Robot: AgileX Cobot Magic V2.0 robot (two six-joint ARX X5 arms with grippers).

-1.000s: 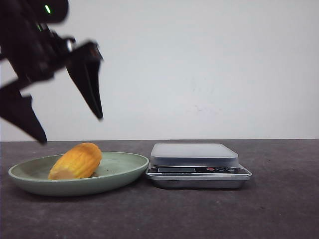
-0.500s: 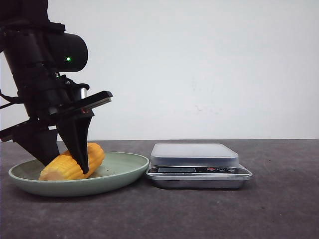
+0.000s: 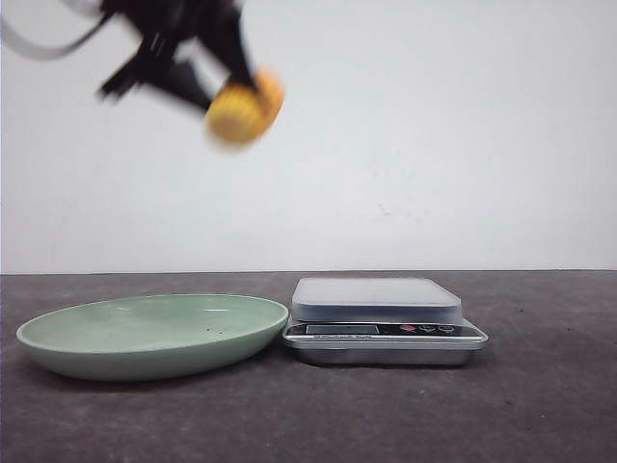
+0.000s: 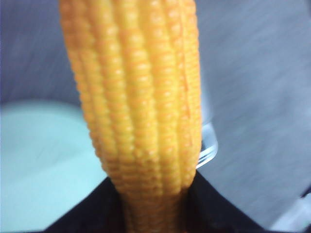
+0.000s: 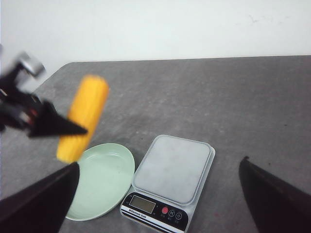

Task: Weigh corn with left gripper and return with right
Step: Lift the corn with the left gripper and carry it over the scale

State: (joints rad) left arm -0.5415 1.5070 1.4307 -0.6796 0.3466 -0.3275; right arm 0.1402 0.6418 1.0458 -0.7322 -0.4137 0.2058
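The yellow-orange corn [image 3: 243, 106] hangs high in the air at the upper left of the front view, above the right part of the green plate [image 3: 116, 362]. My left gripper [image 3: 217, 82] is shut on it, its black fingers blurred. In the left wrist view the corn [image 4: 138, 97] fills the middle, clamped between the black fingers [image 4: 92, 213]. The right wrist view shows the corn [image 5: 83, 116] held by the left gripper [image 5: 73, 130] above the plate [image 5: 104, 177]. My right gripper [image 5: 158, 194] is open and empty, high above the scale [image 5: 170, 179].
The silver kitchen scale [image 3: 381, 318] with a grey weighing platform stands right of the green plate, nearly touching it. The plate holds nothing. The table is dark grey, with a white wall behind.
My left gripper came down onto the corn in the plate, closed on it, then lifted it high up and a little to the right. The plate is now empty.
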